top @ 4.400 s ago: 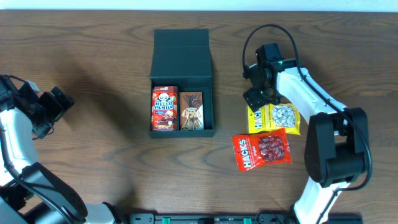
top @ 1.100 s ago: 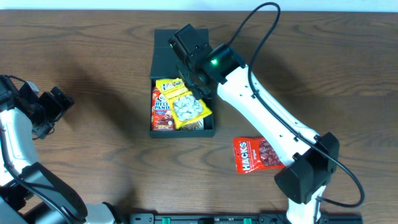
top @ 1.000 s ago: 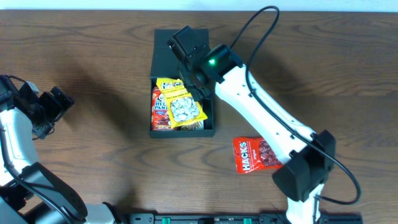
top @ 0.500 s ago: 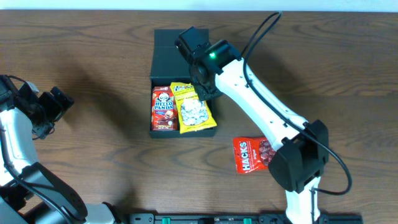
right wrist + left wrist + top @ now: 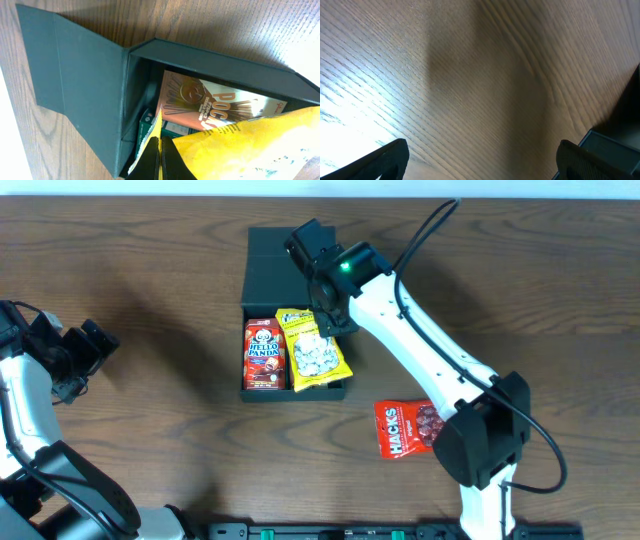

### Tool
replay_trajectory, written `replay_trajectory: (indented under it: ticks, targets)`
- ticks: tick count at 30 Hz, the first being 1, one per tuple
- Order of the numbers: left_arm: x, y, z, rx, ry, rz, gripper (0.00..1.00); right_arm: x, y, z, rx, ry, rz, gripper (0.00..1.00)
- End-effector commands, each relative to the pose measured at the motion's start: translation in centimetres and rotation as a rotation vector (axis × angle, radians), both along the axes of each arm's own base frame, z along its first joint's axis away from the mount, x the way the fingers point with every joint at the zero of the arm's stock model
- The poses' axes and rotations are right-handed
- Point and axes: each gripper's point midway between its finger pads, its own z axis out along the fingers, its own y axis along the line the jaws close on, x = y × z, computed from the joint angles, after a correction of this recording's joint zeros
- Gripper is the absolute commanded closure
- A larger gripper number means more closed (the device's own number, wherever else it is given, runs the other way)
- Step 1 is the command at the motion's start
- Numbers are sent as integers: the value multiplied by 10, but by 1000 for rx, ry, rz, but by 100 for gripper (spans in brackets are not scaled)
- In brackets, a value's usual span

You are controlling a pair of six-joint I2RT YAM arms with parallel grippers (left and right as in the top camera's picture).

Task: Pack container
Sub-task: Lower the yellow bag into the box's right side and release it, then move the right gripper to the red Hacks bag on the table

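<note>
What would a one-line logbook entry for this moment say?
right fingers: shut on yellow packet | yellow packet: over container's right half | left fingers: open, over table | Hacks bag: on table, outside container

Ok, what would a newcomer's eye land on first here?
The bright yellow snack bag, pinched by the right end effector, sits over the right half of the dark container, beside the red Hello Panda box. A red Hacks bag lies on the table toward the near right.
</note>
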Motion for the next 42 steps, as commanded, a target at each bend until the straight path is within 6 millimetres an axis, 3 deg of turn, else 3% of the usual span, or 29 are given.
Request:
replay_trajectory:
  ticks: [1, 8, 17, 18, 23, 26, 29, 33, 39, 42]
  targets:
    - [4, 2, 12, 16, -27, 0, 5, 9, -6, 2, 1, -21, -51, 98]
    - [3, 2, 11, 14, -25, 0, 5, 17, 0, 5, 28, -56, -51, 98]
    - [3, 2, 11, 15, -25, 0, 5, -4, -2, -14, -20, 47, -16, 98]
    - [3, 2, 11, 15, -25, 0, 5, -4, -1, -15, -26, 47, 2, 94]
    - [3, 2, 11, 15, -25, 0, 5, 14, 0, -11, -70, -32, 148, 28]
    - [3, 2, 11, 15, -25, 0, 5, 31, 4, -5, -99, -109, 292, 1]
    - [3, 2, 11, 15, -24, 0, 5, 48, 3, 6, -205, -198, 605, 1]
    - [4, 2, 11, 16, -26, 0, 5, 54, -15, 24, -391, -249, 1012, 1]
    - [4, 2, 12, 16, -28, -1, 5, 30, -60, 46, -515, -163, 1311, 1]
    - [4, 2, 12, 16, -28, -1, 5, 15, -80, 43, -531, -73, 1403, 1]
